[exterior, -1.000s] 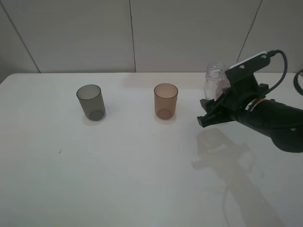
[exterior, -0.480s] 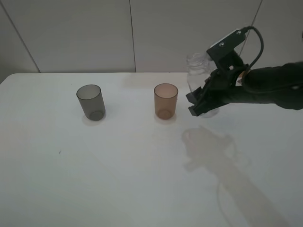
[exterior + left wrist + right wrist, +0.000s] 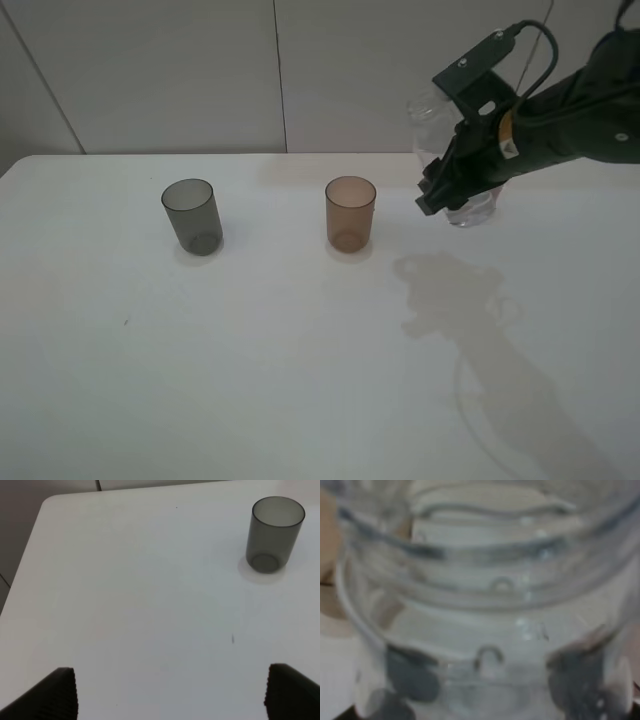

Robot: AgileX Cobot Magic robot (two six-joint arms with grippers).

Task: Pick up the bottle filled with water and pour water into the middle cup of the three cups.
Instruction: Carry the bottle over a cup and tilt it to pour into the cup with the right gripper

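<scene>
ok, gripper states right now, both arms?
Left gripper: open, empty.
Right gripper: shut on the bottle.

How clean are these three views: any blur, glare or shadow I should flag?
Exterior high: sharp, evenly lit; the arm casts a soft shadow on the table right of the orange-brown cup. Left wrist: sharp on the grey cup. Right wrist: the bottle fills the frame, out of focus, distorting what lies behind.
</scene>
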